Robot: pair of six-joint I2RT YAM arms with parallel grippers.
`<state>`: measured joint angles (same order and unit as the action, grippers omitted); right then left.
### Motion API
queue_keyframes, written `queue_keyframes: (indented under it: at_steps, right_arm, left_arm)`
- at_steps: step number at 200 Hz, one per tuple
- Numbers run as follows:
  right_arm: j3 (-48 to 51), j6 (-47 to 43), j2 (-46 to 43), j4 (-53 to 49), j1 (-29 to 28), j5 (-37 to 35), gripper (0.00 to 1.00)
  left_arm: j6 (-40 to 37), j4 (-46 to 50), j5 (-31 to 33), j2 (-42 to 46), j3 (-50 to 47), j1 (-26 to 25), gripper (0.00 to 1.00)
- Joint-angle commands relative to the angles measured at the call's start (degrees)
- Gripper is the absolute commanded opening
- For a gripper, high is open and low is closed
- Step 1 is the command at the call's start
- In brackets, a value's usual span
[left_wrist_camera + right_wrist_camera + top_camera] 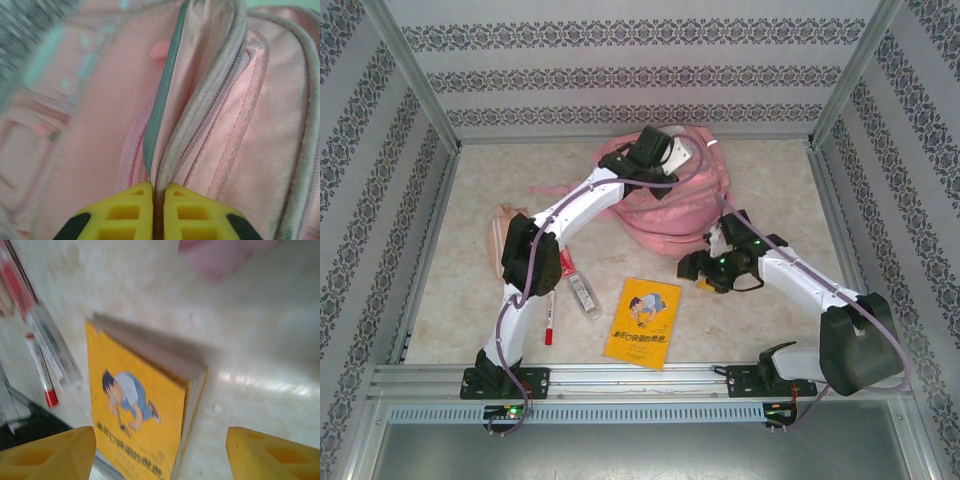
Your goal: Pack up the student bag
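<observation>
A: Where is the student bag (665, 215)?
B: At the far middle of the surface (780, 190), slumped and pink, with the left arm stretched out over its top
A: And the left fingers (127, 215)?
B: Narrow, almost touching. In the left wrist view a fabric edge of the bag, next to a grey strip (161, 110) and a zip line, runs down into the slit between them, so they pinch that edge
A: The right fingers (50, 452)?
B: Wide apart and holding nothing. They hang above a yellow book (135, 390) that lies flat on the surface, near the front, between the 2 arms
A: Anything else down there?
B: A red-capped pen (549, 322) and a slim clear case (582, 292) lie just left of the book, close to the left arm. A peach pouch (503, 235) sits at the left, partly behind that arm's elbow, well apart from the bag
</observation>
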<state>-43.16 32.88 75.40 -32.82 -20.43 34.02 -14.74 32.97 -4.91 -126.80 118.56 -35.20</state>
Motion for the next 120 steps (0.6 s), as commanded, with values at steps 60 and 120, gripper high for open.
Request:
queue_keyframes:
  at_steps: [60,120]
  right_arm:
    - [3.1,-3.3,3.6,2.1,-9.4,2.6,0.51]
    - [2.5,-3.1,11.9,4.1,-11.1,-4.3,0.31]
  left_arm:
    - [26.5,4.9,-12.5,30.5,-36.8,1.4,0.60]
    - [44.6,2.7,-28.5,39.6,-61.6,1.1,0.64]
